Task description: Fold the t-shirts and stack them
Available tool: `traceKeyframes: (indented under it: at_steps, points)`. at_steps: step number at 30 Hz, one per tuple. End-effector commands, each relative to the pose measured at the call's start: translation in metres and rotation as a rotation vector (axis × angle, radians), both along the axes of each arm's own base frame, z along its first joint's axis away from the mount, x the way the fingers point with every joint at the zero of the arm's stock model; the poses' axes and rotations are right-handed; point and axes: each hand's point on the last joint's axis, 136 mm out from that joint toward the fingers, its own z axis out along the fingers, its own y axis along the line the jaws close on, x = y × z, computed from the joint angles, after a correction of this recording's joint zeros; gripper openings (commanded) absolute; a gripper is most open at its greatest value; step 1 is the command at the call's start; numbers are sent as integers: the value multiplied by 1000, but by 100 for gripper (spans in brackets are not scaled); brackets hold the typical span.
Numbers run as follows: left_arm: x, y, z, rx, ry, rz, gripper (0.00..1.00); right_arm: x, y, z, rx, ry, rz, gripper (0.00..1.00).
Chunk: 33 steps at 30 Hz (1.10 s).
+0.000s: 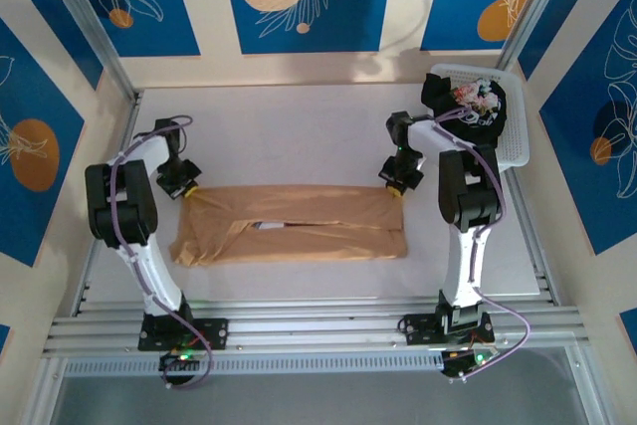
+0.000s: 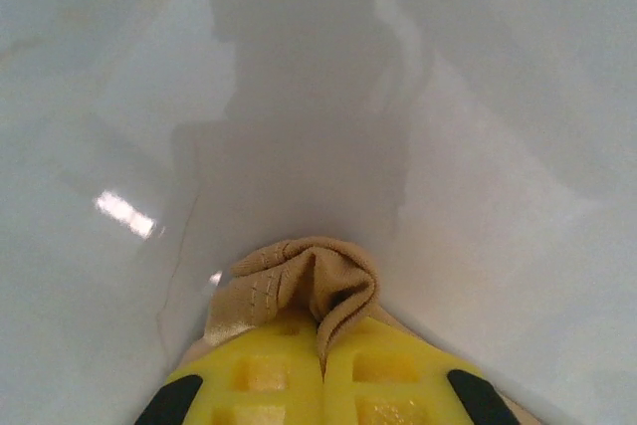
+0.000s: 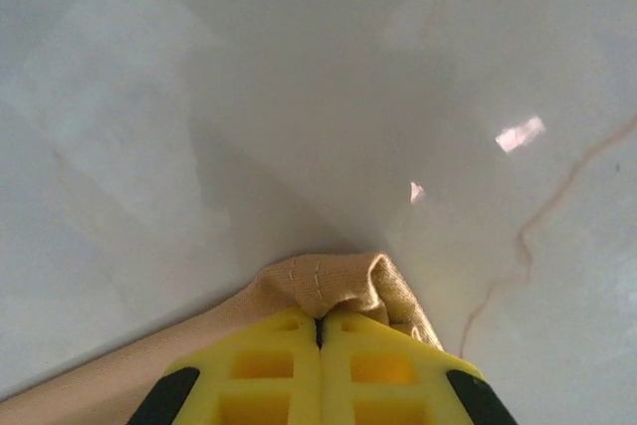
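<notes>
As I look down from the overhead camera, the tan t-shirt (image 1: 294, 224) lies flattened into a long band across the middle of the white table (image 1: 289, 131), between my two arms. A narrow gap runs along it where the folded edges meet. My left gripper (image 1: 186, 186) sits at the band's far left corner and my right gripper (image 1: 398, 182) at its far right corner. On the left wrist camera the yellow fingers (image 2: 269, 375) are pressed together with a bunched fold of tan cloth pinched between them, so that side is clenched on the shirt. The right wrist camera gives me the same: yellow pads (image 3: 378, 370) closed tight, a stitched edge of the tan fabric puckering out just beyond the tips. The black t-shirt (image 1: 468, 106) is heaped in the white slatted basket (image 1: 518, 141) at the table's far right corner, its pale print facing up.
</notes>
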Motion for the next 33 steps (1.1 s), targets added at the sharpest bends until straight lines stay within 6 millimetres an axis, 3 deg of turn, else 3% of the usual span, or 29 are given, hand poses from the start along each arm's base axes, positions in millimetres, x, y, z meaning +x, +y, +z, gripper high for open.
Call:
traceKeyframes:
  at_steps: [1, 2, 5, 8, 11, 15, 18, 23, 28, 33]
  points:
    - [5, 8, 7, 13, 7, -27, 9, 16, -2, -1, 22, -8, 33, 0]
    - [5, 9, 13, 24, 0, -33, 13, 21, -1, 4, 21, -27, 49, 0]
    - [-4, 13, 35, 75, -20, -46, 39, 34, 8, 28, 32, -112, 105, 23]
    - [-21, 7, 56, 98, -47, -81, 47, 37, 19, 54, 40, -182, 157, 37]
    - [-42, -9, 69, 80, -76, -121, 48, 32, 33, 73, 61, -230, 204, 40]
    - [-68, -38, 63, -65, -85, -145, 43, 18, 60, 89, 134, -278, 273, 41]
    - [-96, -52, 49, -148, -6, -109, 38, 2, 77, 90, 173, -275, 317, 41]
    - [-134, -55, 40, -163, 73, -47, 35, -23, 94, 81, 231, -239, 346, 41]
    - [-156, -68, 39, -198, 111, -21, 31, -38, 94, 71, 226, -210, 356, 41]
    - [-173, -88, 48, -249, 98, 59, 25, -32, 70, 63, 172, -195, 336, 39]
